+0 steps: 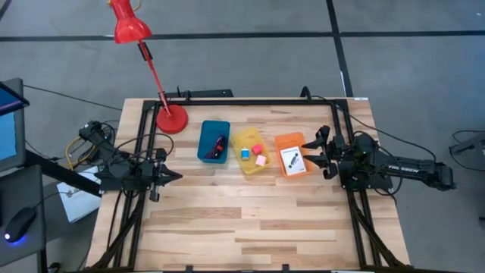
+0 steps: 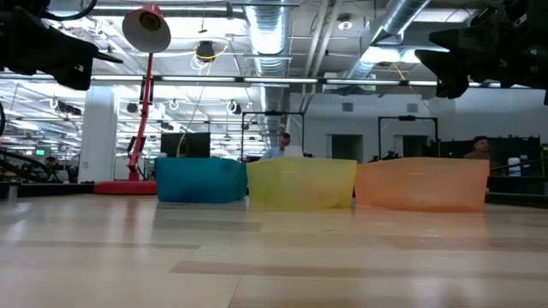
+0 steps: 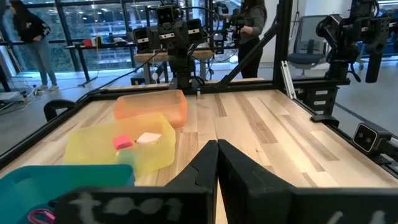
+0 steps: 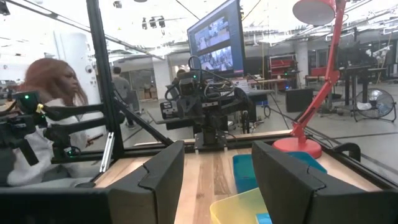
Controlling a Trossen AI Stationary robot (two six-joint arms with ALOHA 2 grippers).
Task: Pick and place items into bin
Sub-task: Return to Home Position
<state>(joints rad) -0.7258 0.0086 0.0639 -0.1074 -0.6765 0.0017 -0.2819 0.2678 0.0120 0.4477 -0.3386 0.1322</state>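
The right gripper [image 1: 314,152] hangs over the right side of the table [image 1: 227,220], its fingers partly open with nothing between them, as its own wrist view shows. Its tips point at the orange bin [image 1: 292,155] just in front of it. In that bin lies the white card [image 1: 292,159] with its black mark, its long axis running across the line of the gripper's reach. Next along the row is the yellow bin [image 1: 252,152], holding a light-blue block [image 1: 245,152], a red block [image 1: 257,149] and a pink block [image 1: 261,160]. Beyond it is the blue bin [image 1: 214,141] with the dark red cord [image 1: 220,145] inside. The three bins touch or nearly touch each other. A red desk lamp [image 1: 173,119] stands just past the blue bin. The left gripper [image 1: 176,177] waits over the left side of the table with its fingers pressed together and empty, aimed towards the bins but well apart from them. No loose item shows on the wood, so sorting looks finished. The right arm is much the nearer to the bins, but it is already clear of the orange bin's rim.
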